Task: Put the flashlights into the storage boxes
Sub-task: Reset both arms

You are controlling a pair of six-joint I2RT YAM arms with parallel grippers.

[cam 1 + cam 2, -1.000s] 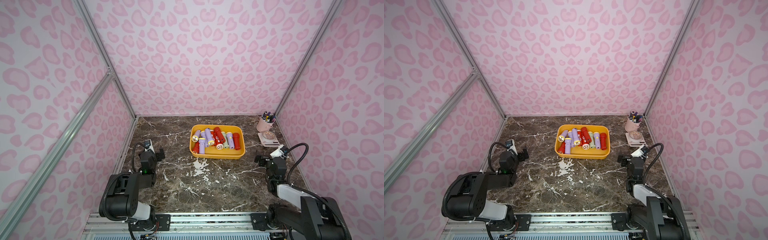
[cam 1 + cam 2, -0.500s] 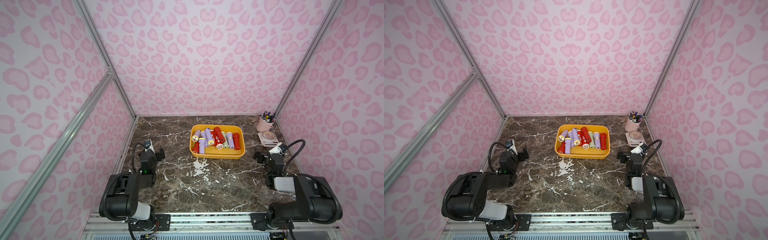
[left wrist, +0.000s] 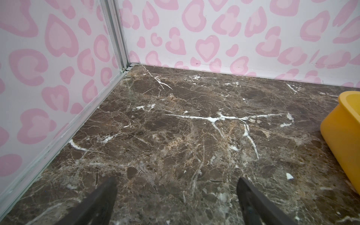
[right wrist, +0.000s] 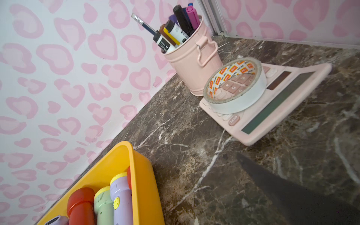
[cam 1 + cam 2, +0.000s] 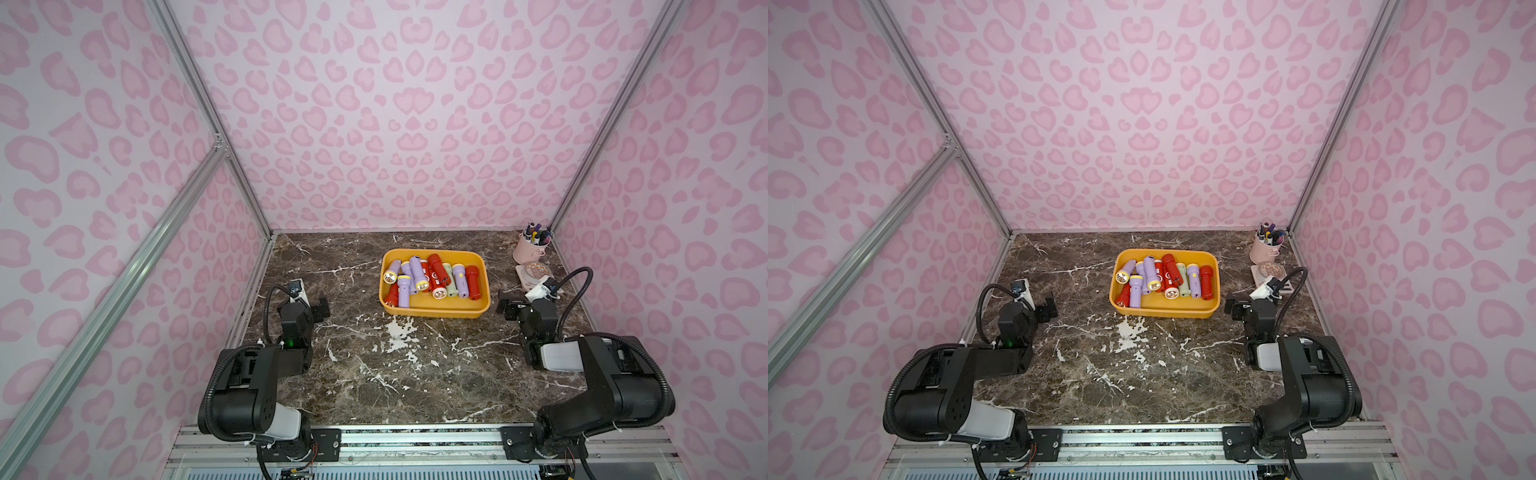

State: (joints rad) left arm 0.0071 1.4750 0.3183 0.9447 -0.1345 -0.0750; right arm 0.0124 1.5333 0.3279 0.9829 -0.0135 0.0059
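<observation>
1. Changed over the last second: only the right arm, reaching forward from its base rail, with the right gripper (image 5: 510, 306) kept just beside the shallow yellow-orange plastic tray (image 5: 432, 312). Left arm, tray and contents unmoved.
2. Judged meaning: the start of a reach, task apparently under way. Nothing stray seen on the dark brown marble tabletop (image 5: 395, 374).
3. Jaws: left gripper (image 3: 176, 181) spread wide over bare marble, holding nothing. Right gripper likewise spread and empty.
4. Stubby plastic flashlights (image 5: 436, 276): all inside the tray, heaped and overlapping.
5. Count: eleven visible, namely five lilac with yellow heads, five red, one pale green; more possibly hidden underneath. One tray, one pink pen cup (image 5: 534, 251), one tape roll (image 4: 234, 87), one pink calculator (image 4: 272, 109).
</observation>
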